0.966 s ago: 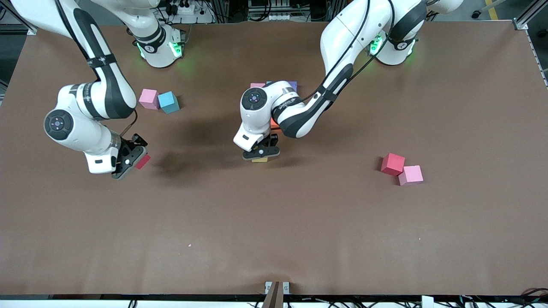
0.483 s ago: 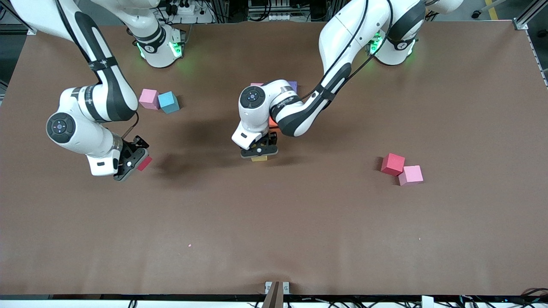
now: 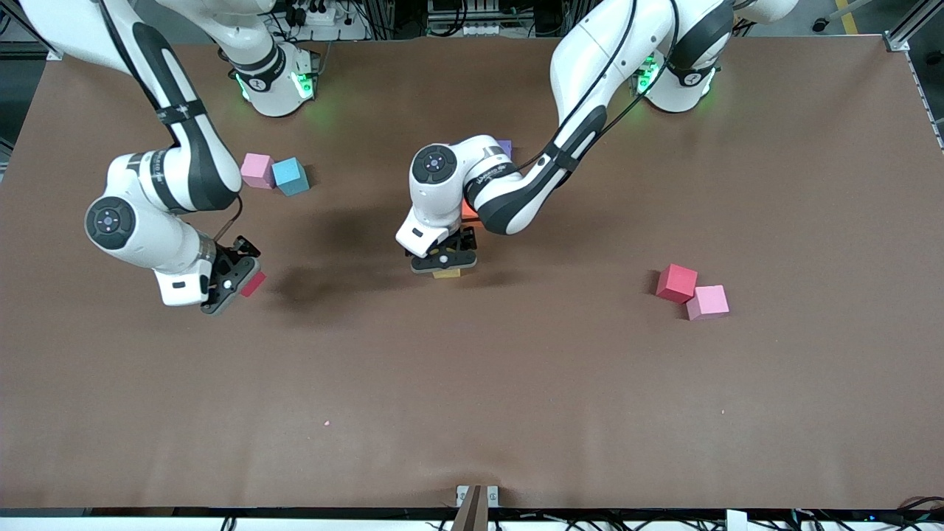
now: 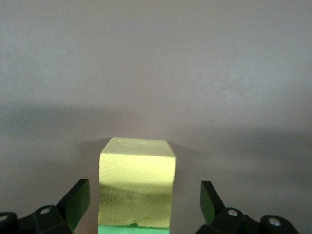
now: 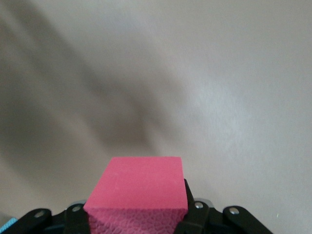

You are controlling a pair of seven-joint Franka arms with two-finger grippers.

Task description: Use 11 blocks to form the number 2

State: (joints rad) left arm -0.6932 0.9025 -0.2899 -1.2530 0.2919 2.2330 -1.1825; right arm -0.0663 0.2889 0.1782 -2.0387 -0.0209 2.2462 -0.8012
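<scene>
My left gripper (image 3: 442, 259) is open and low over a yellow block (image 3: 446, 273) on the table. In the left wrist view its fingers (image 4: 78, 201) stand apart from the yellow block (image 4: 136, 187) on both sides, and a green block (image 4: 134, 230) touches it. My left arm hides most of the number 2; only a purple block (image 3: 504, 147), an orange one (image 3: 469, 210) and the yellow one peek out. My right gripper (image 3: 237, 279) is shut on a red block (image 3: 252, 284) and holds it above the table toward the right arm's end. The red block sits in the lower middle of the right wrist view (image 5: 139, 187).
A pink block (image 3: 257, 169) and a blue block (image 3: 290, 176) sit together near the right arm's base. A red block (image 3: 677, 283) and a pink block (image 3: 708, 302) touch toward the left arm's end. The brown table (image 3: 472, 383) stretches toward the front camera.
My right gripper has carried the red block a little toward the table's middle. My left gripper has shifted slightly toward the right arm's end over the yellow block.
</scene>
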